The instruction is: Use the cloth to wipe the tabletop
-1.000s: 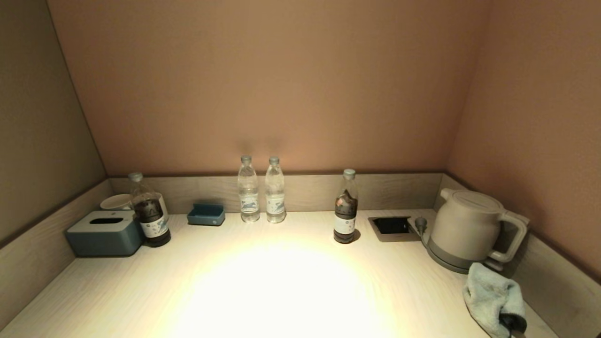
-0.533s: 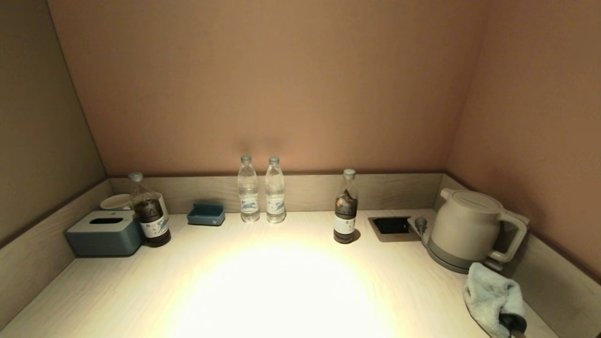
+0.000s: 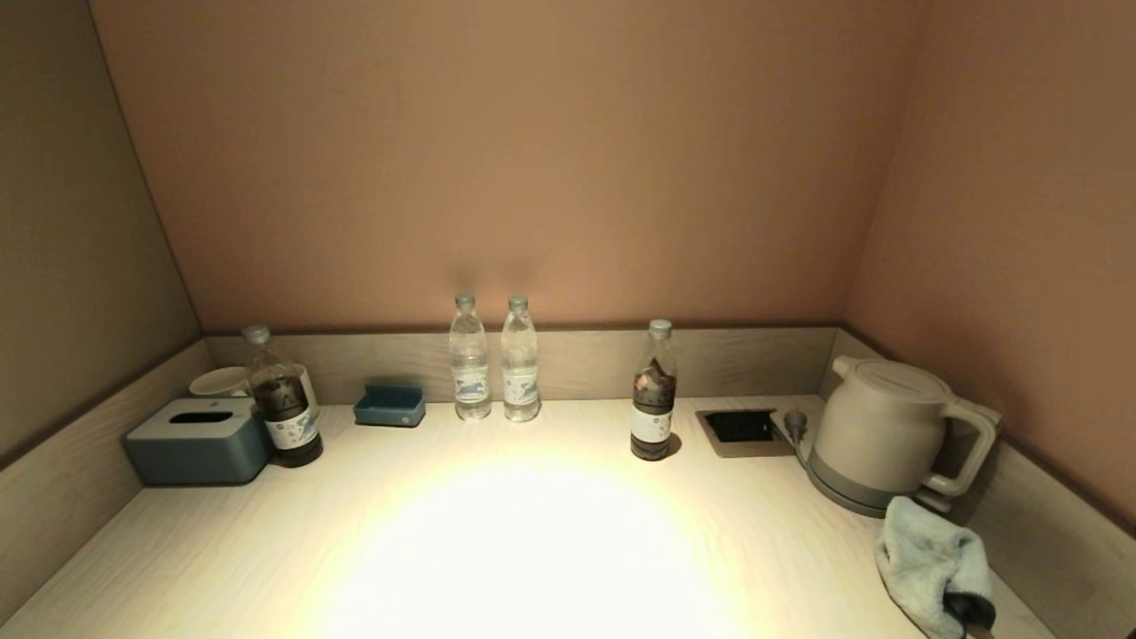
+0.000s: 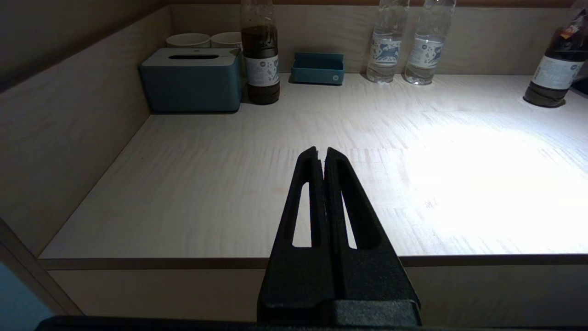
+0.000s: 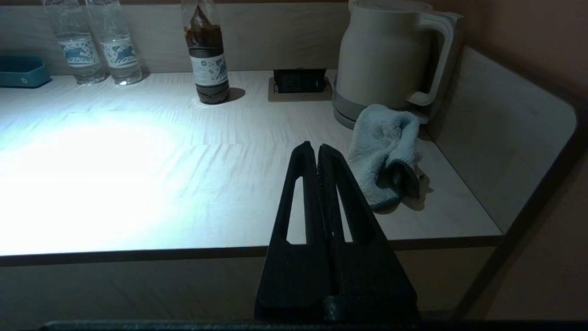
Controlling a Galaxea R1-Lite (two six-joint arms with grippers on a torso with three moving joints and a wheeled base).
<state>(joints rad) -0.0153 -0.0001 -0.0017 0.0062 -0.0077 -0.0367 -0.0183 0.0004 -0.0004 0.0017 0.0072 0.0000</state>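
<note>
A crumpled light blue cloth (image 3: 932,564) lies on the pale wooden tabletop (image 3: 532,532) at the front right, just in front of the kettle; it also shows in the right wrist view (image 5: 383,151). My right gripper (image 5: 316,146) is shut and empty, held off the table's front edge, short of the cloth and a little to its left. My left gripper (image 4: 320,151) is shut and empty, held off the front edge on the left side. Neither gripper shows in the head view.
A beige kettle (image 3: 887,430) stands at the back right beside a recessed socket (image 3: 741,429). A dark bottle (image 3: 653,395), two clear bottles (image 3: 493,359), a blue tray (image 3: 390,406), another dark bottle (image 3: 282,399), a tissue box (image 3: 197,439) and cups (image 3: 222,382) line the back.
</note>
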